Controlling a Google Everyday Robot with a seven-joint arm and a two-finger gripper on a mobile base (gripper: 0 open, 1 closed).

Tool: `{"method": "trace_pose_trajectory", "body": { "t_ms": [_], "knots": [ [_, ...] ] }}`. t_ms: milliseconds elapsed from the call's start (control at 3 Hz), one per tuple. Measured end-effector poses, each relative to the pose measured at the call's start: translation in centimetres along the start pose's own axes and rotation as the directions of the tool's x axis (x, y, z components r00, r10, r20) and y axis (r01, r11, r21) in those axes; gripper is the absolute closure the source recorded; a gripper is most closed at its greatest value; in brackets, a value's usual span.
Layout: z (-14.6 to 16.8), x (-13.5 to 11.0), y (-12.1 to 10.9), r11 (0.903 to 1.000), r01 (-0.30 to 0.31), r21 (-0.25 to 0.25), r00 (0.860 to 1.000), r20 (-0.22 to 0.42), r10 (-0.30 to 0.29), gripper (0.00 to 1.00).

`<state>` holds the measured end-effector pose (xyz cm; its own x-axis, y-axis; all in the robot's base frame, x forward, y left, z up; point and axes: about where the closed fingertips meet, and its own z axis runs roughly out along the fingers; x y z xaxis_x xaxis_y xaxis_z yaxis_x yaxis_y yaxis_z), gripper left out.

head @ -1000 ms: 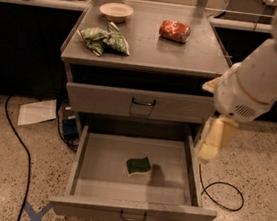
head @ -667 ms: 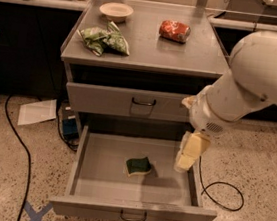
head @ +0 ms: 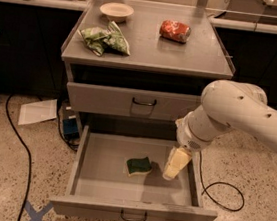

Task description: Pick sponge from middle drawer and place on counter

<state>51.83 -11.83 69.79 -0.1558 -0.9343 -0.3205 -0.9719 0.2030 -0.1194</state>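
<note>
Hanging low over the right side of the middle drawer point(head: 97, 180), the hand point(head: 174, 165) is seen pointing down, just beside the sponge point(head: 138, 166) and apart from it. The hand is open; nothing is seen held in it. The sponge lies flat on the drawer floor near its middle, green face up, with a yellow edge showing. Part of the drawer's right wall is hidden behind the hand. The white arm point(head: 238, 115) is cut off at the right border.

The drawer is pulled fully out, while the upper drawer point(head: 109, 101) above it is shut. On the surface point(head: 151, 48), a pale bowl point(head: 116, 11) is set near the back-left corner, a green snack bag lies toward the left edge, and a red can point(head: 174, 30) lies right of centre toward the back edge; its print cannot be read.
</note>
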Motion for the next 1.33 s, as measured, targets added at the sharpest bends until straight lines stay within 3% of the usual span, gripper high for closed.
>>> {"method": "trace_pose_trajectory", "body": {
  "t_ms": [333,667,1000,1333],
  "knots": [
    [0.0,0.0,0.0,1.0,0.0,0.0,1.0,0.0,0.0,0.0],
    [2.4,-0.2,0.5,0.9992,0.02,-0.033,1.0,-0.009,-0.021,0.0],
    [8.1,-1.6,1.5,0.9953,0.06,-0.075,0.998,0.012,-0.06,0.0],
    [12.9,-2.1,0.8,0.9956,0.065,-0.067,0.998,0.017,-0.064,0.0]
  ]
}}
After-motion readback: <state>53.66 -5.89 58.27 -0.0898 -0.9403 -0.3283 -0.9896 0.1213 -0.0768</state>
